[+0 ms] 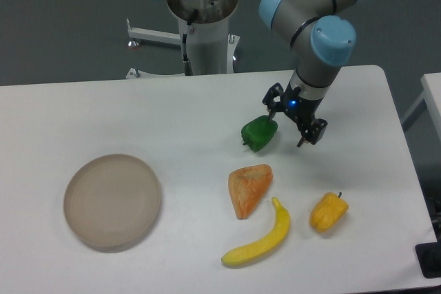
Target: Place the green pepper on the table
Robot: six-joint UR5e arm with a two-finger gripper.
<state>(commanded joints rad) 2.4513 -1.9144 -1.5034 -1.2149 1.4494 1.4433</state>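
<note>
Camera: fixed, looking down at the table from the front.
Table [138,115]: white, matte, with rounded corners, filling most of the picture.
Pepper [259,133]: green and glossy, lying on the table a little toward 1 o'clock of the table's middle, short stem pointing toward 8 o'clock.
Claw [295,124]: spread, black fingers apart, tilted, pinching nothing; one finger [271,107] just at the pepper's 1 o'clock edge, contact there impossible to judge; other finger at 3 o'clock of the pepper, well clear of it.
Arm [315,5]: grey tubes with light-blue joint caps, reaching down from 12 o'clock; a small blue light showing at the wrist above the claw.
Base [203,25]: pale column at the far table edge, at 11 o'clock of the pepper.
Plate [112,201]: round, beige, at 8 o'clock of the pepper, well apart from it.
Bread [249,189]: orange-brown wedge, at 6 o'clock of the pepper, near but not touching.
Banana [261,239]: yellow, curved, just below the bread, its upper tip close by the wedge's lower edge.
Yellow pepper [328,212]: yellow-orange, at 3 o'clock of the banana's upper tip, apart from it.
</note>
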